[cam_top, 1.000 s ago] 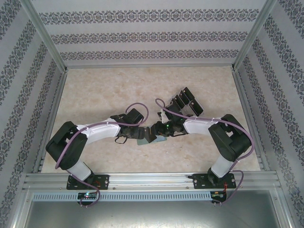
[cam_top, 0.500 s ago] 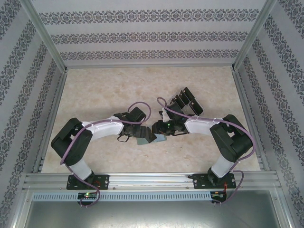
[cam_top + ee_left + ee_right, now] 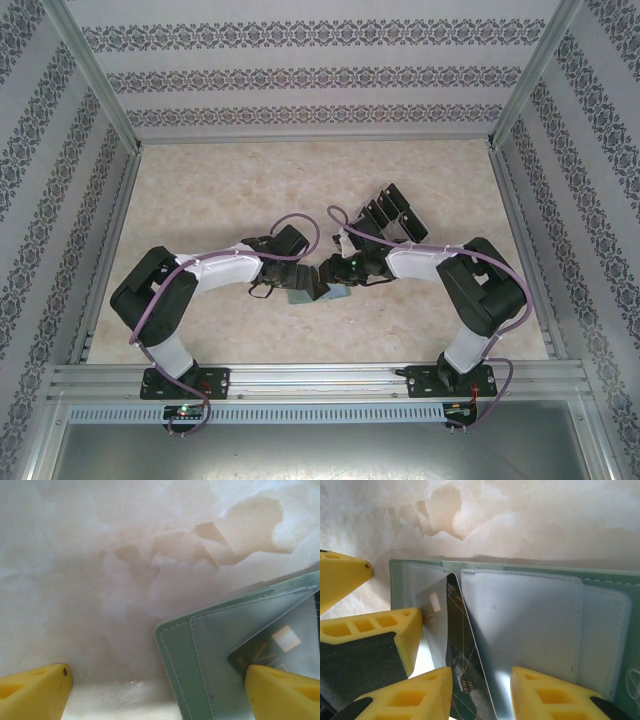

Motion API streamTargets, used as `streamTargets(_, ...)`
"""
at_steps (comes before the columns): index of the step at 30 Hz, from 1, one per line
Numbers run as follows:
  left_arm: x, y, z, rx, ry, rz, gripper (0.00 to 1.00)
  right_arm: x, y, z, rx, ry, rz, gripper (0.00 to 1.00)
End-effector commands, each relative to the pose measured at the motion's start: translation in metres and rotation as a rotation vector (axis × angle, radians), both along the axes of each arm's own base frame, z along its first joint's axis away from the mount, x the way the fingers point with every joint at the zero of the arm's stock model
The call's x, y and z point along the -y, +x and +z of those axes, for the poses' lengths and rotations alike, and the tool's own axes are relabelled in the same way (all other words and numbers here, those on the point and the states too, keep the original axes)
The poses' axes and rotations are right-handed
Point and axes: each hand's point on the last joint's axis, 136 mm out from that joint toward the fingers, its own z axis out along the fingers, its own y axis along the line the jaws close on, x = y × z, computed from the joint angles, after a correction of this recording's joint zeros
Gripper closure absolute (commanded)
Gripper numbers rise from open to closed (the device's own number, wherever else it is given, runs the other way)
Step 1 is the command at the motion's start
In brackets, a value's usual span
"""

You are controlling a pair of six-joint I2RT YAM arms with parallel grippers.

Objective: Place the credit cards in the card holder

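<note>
The sage-green card holder (image 3: pixel 600 630) lies open on the table, its paler pockets up, with its corner (image 3: pixel 180 655) between the left fingers. A black credit card (image 3: pixel 462 675) stands tilted, its far end slid under a translucent pocket (image 3: pixel 272 647). My right gripper (image 3: pixel 480 695) is closing on the card's near end. My left gripper (image 3: pixel 157 682) is open wide, one yellow fingertip (image 3: pixel 280 690) resting on the pocket over the card and the other on the bare table. From above, both grippers (image 3: pixel 300 283) (image 3: pixel 327 276) meet over the card holder (image 3: pixel 300 297).
A clear slotted rack (image 3: pixel 392 212) with several black cards stands just behind the right arm. Marbled tabletop (image 3: pixel 220 190) lies free on the far left and in the middle. Patterned walls and metal rails close in the table's sides.
The right gripper has edged a little left, pushing the card towards the pocket. The left arm's elbow has shifted slightly right; its gripper stays on the card holder.
</note>
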Motion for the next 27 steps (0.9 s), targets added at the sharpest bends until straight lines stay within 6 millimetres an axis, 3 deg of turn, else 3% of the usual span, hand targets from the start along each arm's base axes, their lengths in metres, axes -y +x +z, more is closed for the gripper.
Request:
streamTargets(1, -0.009, -0.001, -0.016, -0.011, 0.039, -0.003, 0.1, -0.012, -0.003, 0.003, -0.002, 0.015, 0.05, 0.66)
streamTargets(20, -0.008, -0.002, -0.015, -0.013, 0.03, -0.007, 0.1, -0.019, -0.001, 0.002, -0.009, 0.033, 0.069, 0.93)
streamTargets(23, -0.008, -0.002, -0.013, -0.012, 0.024, -0.003, 0.1, -0.016, 0.0, 0.001, -0.014, 0.043, 0.057, 1.0)
streamTargets(27, -0.009, -0.003, -0.01, -0.008, 0.025, 0.002, 0.09, -0.008, 0.003, 0.001, -0.021, 0.059, 0.031, 1.0)
